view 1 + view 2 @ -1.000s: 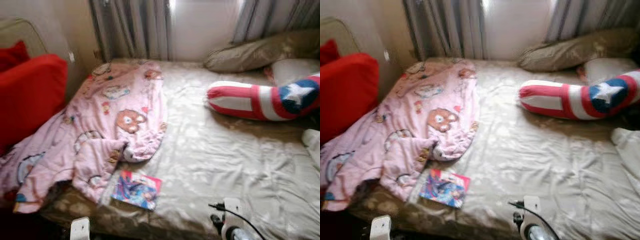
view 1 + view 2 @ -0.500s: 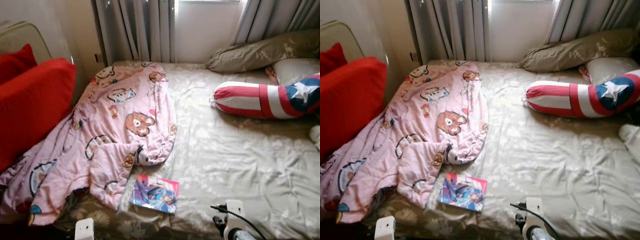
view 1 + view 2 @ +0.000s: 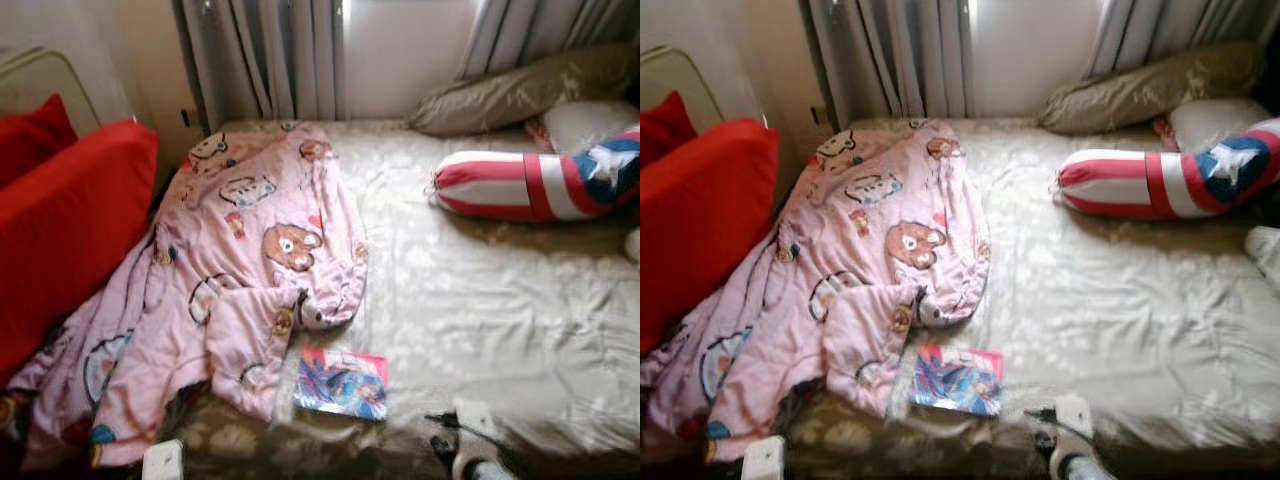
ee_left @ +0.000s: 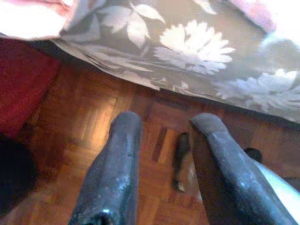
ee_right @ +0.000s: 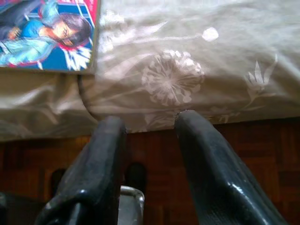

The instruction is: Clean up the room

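- Your crumpled pink cartoon-print blanket (image 3: 240,270) is bunched on the left side of the bed, with one end spilling off the near corner toward the red cushioned seat (image 3: 60,220). It probably needs spreading or folding.
- The bright blue-and-pink comic book (image 3: 342,383) lies flat near the front edge of the beige floral bedsheet (image 3: 480,290), just beside the blanket's hem. It looks like the easiest pick.
- The red, white and blue star-print bolster pillow (image 3: 1160,180) sits by the olive pillow (image 3: 1140,90) at the head of the bed.
- Your left gripper (image 4: 161,159) hangs low over the wooden parquet floor (image 4: 93,126), fingers apart and holding nothing.
- Your right gripper (image 5: 145,154) is at the bed's edge below the comic book, also spread and empty. You're set to reach up for it.
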`<state>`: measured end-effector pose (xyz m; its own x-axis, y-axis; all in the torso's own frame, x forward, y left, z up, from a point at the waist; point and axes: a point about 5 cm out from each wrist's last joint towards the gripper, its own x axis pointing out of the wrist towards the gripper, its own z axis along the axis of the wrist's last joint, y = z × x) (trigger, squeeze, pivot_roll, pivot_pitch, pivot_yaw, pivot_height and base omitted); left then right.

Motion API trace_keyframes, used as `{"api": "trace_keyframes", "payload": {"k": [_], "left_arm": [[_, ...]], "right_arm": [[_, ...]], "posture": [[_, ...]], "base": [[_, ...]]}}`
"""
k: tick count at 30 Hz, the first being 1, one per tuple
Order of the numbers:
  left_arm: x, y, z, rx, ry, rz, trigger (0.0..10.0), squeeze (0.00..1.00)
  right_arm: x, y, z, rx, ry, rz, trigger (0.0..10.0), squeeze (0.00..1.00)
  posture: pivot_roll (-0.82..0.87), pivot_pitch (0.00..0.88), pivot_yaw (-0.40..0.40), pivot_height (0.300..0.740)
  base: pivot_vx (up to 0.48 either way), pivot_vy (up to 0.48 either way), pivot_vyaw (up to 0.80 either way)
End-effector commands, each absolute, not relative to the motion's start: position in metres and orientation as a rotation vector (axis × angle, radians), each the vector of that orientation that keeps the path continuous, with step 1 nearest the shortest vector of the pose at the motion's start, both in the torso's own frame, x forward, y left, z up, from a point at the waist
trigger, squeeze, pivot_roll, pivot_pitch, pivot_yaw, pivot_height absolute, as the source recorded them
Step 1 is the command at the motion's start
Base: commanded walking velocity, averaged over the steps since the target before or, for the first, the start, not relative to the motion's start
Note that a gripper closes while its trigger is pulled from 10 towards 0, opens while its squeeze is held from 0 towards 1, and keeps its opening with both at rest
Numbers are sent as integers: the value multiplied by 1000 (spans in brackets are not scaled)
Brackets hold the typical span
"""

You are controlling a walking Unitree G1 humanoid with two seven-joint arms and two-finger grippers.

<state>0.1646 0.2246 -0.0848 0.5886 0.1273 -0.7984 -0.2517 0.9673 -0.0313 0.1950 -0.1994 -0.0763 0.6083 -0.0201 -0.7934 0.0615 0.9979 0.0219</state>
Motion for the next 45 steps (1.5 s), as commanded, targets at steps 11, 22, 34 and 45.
{"api": "trace_keyframes", "payload": {"k": [11,22,34,45], "left_arm": [[164,226,-85,-134,920,231,10000,0],[176,217,-82,-127,902,206,10000,0],[176,211,-82,-132,895,203,10000,0],[183,213,-79,-122,878,183,10000,0]], "right_arm": [[201,-193,-74,60,898,-36,10000,0],[203,-194,-73,59,893,-39,10000,0],[206,-194,-71,52,869,-28,10000,0],[216,-192,-64,81,787,-23,10000,0]], "posture": [[8,0,16,740],[10,0,8,740],[0,0,13,740],[-20,0,25,740]], "base": [[0,0,0],[0,0,0],[0,-191,172],[0,0,0]]}}
